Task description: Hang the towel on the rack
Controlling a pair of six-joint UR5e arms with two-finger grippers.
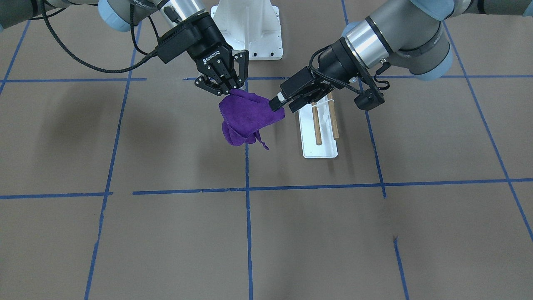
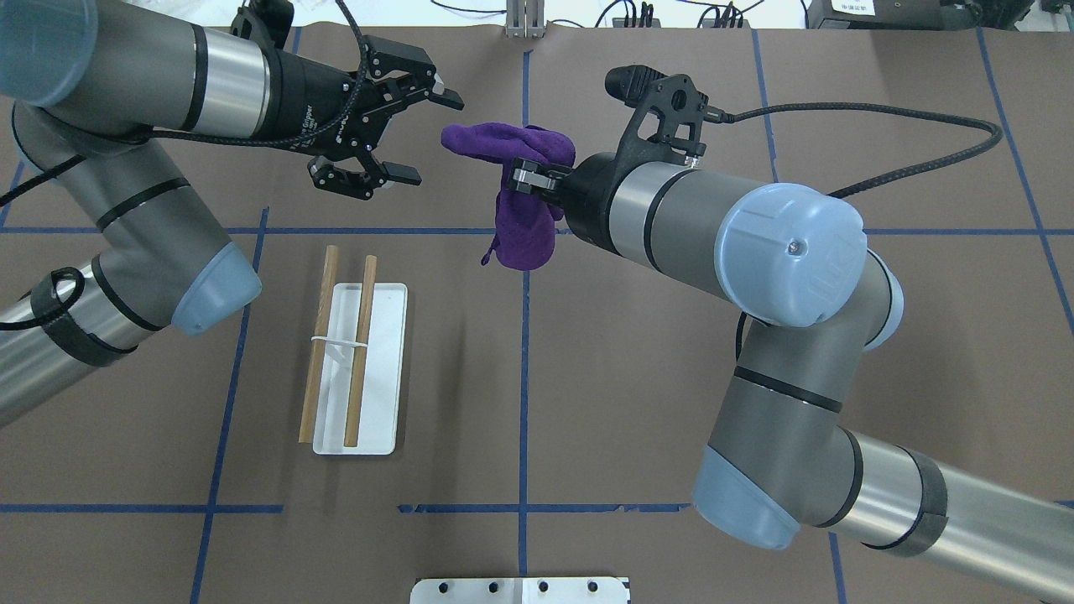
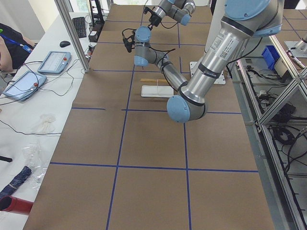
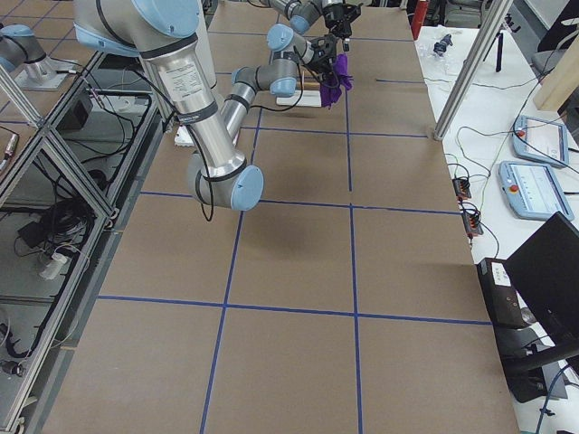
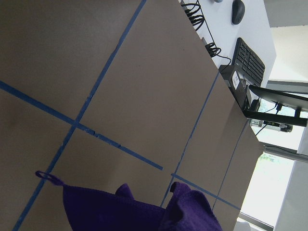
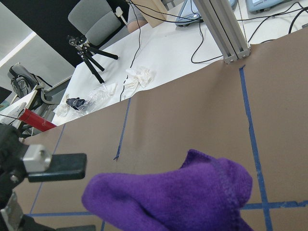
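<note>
The purple towel point(image 2: 524, 210) hangs bunched in the air above the table, with its small loop point(image 1: 263, 144) dangling at the bottom. My right gripper point(image 2: 524, 178) is shut on the towel's top, as the front view point(image 1: 233, 88) also shows. My left gripper point(image 2: 432, 138) is open, and its fingertips are right by the towel's free end point(image 1: 280, 111). The right wrist view shows the towel point(image 6: 178, 195) with one left finger point(image 6: 55, 166) beside it. The left wrist view shows the towel's lower edge point(image 5: 120, 209). The rack point(image 2: 359, 369), a white base with two wooden rods, sits below my left arm.
Brown table cover with blue tape grid lines point(image 2: 524, 377). The white robot mount point(image 1: 250, 29) stands at the table's robot side. Operator desks with tablets point(image 4: 534, 145) and cables lie beyond the table's far edge.
</note>
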